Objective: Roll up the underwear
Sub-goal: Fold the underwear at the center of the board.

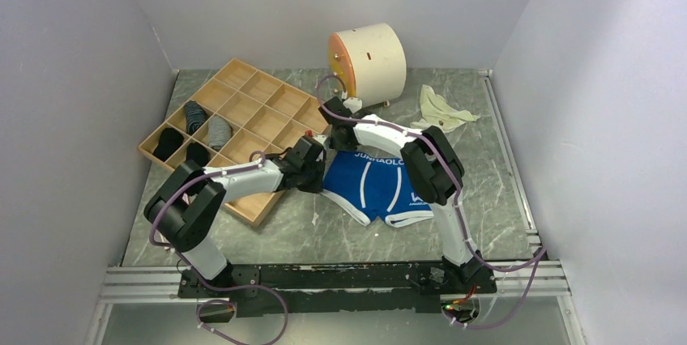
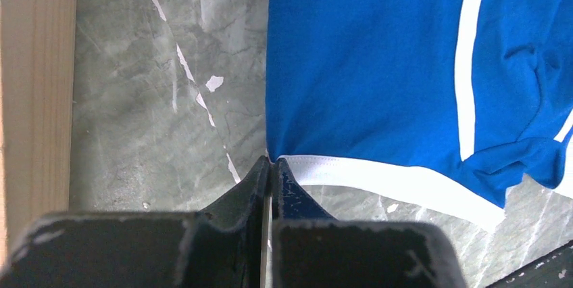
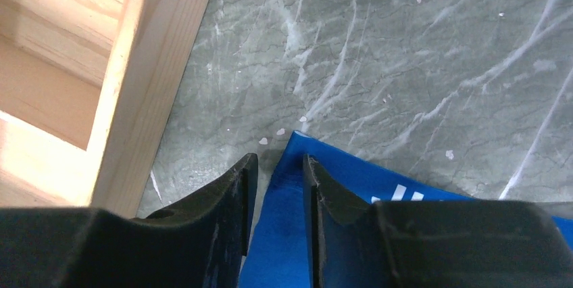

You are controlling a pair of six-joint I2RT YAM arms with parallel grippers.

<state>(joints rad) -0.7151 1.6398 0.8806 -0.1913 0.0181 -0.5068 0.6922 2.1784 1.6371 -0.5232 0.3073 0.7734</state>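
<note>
Lettering in white capitals runs along the waistband (image 1: 378, 155) of the blue boxer briefs (image 1: 369, 187). "JUNHAOLO" can be read from above before the right arm covers the rest. A small white mark near one leg opening is too small to read.

The briefs lie spread flat on the grey marbled table (image 1: 324, 232), just beside the wooden compartment tray (image 1: 255, 214), waistband on the far side and legs toward the arm bases. They are bright blue with white piping down the front and white leg hems, slightly rumpled at the crotch.

The left gripper (image 2: 270, 165) has its fingers pressed together, tips touching the corner of a white hem; whether cloth is caught between them cannot be told. The right gripper (image 3: 278, 159) stands with its jaws apart, a blue waistband corner lying between them.
</note>
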